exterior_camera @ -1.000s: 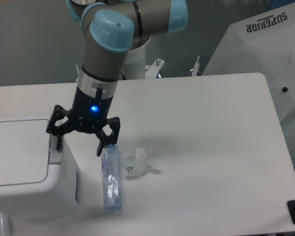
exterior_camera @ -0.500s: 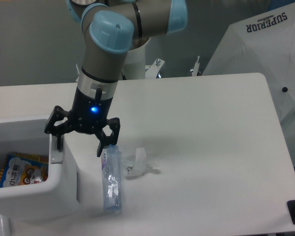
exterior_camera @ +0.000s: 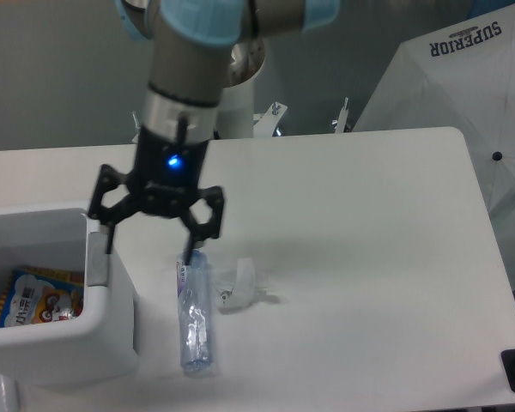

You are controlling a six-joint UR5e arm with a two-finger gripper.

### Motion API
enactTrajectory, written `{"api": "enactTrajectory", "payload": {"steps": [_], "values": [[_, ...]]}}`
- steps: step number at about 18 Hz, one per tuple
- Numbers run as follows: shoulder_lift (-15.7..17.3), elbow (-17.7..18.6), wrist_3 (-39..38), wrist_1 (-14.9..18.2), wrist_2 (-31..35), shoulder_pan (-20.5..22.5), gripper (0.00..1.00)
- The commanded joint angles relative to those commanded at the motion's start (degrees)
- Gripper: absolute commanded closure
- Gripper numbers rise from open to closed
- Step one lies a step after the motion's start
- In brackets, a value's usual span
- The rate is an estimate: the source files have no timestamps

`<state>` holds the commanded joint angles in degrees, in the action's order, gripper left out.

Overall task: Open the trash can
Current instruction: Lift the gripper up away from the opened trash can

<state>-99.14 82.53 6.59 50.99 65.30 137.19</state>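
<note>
White rigid plastic, the trash can (exterior_camera: 112, 330) at lower left looks light and stiff, best worked at its grey push tab (exterior_camera: 96, 260); gripper (exterior_camera: 151, 232) hovers above, jaws spread, empty

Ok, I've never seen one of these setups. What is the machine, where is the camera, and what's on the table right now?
One fixed camera looks down on a white table. The grey and light-blue machine is a robot arm; its black two-finger gripper has its fingers spread apart and holds nothing. At the left stands a large boxy white plastic trash can, open on top, with a colourful package inside. Below the gripper lies a clear plastic bottle, and beside it a small crumpled piece of clear plastic.
</note>
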Motion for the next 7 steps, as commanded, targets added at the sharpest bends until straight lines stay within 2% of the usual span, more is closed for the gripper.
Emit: {"api": "enactTrajectory", "payload": {"steps": [1,4,7], "values": [[0.26,-0.09,0.09,-0.89,0.44,0.96,0.00],[0.71,-0.71,1.05,-0.81,2.72,3.52,0.00],[0.53,-0.36,4.11,-0.63,9.47,3.70,0.00]]}}
